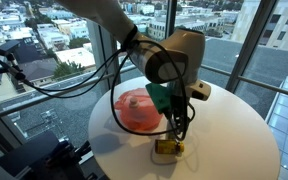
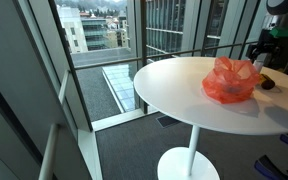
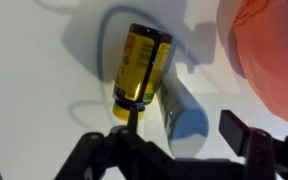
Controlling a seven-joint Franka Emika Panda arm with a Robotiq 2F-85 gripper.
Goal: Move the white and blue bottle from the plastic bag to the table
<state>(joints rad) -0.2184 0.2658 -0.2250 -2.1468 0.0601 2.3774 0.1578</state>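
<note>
We see the fingers (image 3: 246, 130) spread and empty over the white counter (image 3: 34, 90). A yellow bottle (image 3: 141, 65) lies on its side there, beside the red plastic bag (image 3: 274, 45).

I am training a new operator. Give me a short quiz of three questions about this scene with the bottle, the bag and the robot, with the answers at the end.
1. True or false: the yellow bottle is inside the red plastic bag.
2. What shape is the top of the white table? A) square B) round C) triangular
3. Fill the gap: in the wrist view the gripper has its jaws ____, with nothing held between them.
Key: 1 false, the bottle lies on its side on the table beside the bag; 2 B; 3 open.
</note>
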